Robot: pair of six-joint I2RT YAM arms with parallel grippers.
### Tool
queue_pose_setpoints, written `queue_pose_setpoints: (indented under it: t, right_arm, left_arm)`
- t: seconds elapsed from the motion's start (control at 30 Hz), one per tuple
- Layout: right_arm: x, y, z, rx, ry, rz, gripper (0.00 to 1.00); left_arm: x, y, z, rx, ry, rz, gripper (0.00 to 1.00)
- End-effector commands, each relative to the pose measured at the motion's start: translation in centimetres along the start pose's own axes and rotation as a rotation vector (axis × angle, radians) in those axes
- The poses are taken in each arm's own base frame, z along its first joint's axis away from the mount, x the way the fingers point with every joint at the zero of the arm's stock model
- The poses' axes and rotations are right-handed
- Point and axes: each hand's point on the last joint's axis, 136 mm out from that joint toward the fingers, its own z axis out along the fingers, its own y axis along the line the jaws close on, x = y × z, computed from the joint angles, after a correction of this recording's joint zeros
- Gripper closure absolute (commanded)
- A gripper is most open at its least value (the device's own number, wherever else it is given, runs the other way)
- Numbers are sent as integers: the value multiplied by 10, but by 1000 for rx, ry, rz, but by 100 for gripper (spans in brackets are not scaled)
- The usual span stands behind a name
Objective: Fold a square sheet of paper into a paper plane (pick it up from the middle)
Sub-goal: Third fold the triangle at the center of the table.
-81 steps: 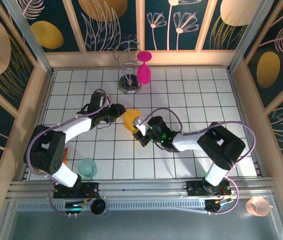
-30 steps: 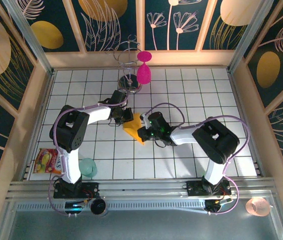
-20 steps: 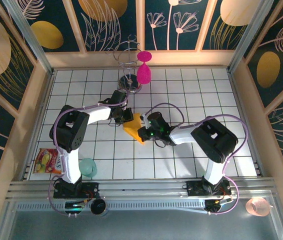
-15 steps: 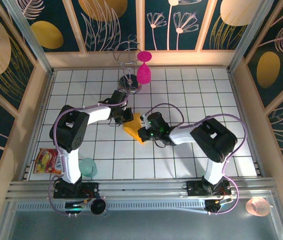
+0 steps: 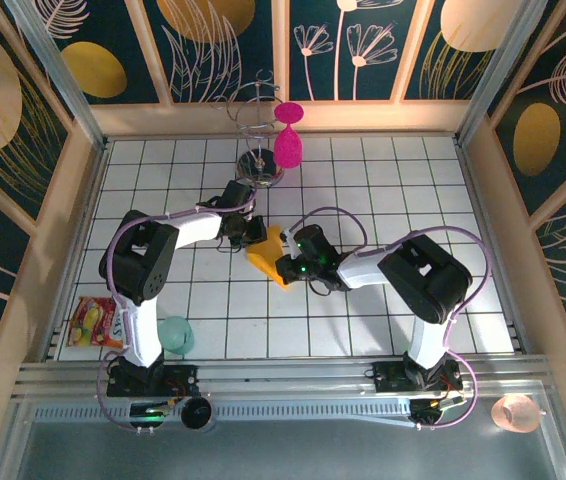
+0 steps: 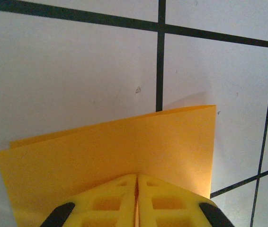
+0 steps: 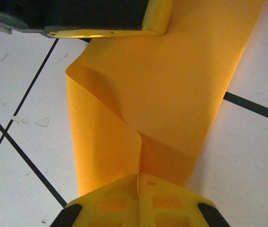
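Paper sheet (image 5: 266, 262) lies folded over and bowed on the table (image 5: 393, 190), between my arms. Left gripper (image 6: 137, 182) is closed tight on one edge, and right gripper (image 7: 138, 179) is pinched on the opposite end. Risks as I judge them: pulling apart tears or slips it, and the loose bulge creases crooked.
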Motion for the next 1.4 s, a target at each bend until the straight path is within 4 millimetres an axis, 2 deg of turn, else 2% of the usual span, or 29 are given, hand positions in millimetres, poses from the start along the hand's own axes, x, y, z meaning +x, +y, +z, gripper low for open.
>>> queue_pose_setpoints:
  t: [0.0, 0.33, 0.4, 0.6, 0.7, 0.8, 0.9, 0.93, 1.13, 1.37]
  right_arm:
    - [-3, -2, 5, 5, 9, 9, 100]
    - [8, -9, 9, 32, 51, 20, 100]
    - [12, -11, 8, 42, 65, 27, 100]
    - [17, -14, 8, 57, 87, 44, 100]
    - [17, -14, 8, 60, 91, 54, 100]
    - [18, -13, 8, 52, 96, 68, 100]
    - [17, -11, 8, 43, 99, 73, 100]
    - [17, -11, 8, 42, 100, 74, 100]
    - [16, -10, 8, 42, 107, 84, 100]
    - [15, -8, 11, 35, 119, 111, 100]
  left_arm:
    - [24, 24, 15, -80, 84, -8, 91]
    - [19, 17, 10, -61, 69, -4, 91]
    - [12, 9, 2, -45, 40, -1, 91]
    - [-13, -20, -42, 32, -105, -37, 85]
    - [-12, -20, -59, 46, -154, -86, 80]
    - [-7, -21, -75, 67, -182, -121, 79]
    - [3, -27, -80, 123, -164, -162, 79]
    - [14, -22, -76, 125, -141, -180, 80]
    - [43, -22, -61, 108, -81, -224, 81]
    - [59, -19, -44, 109, -54, -289, 84]
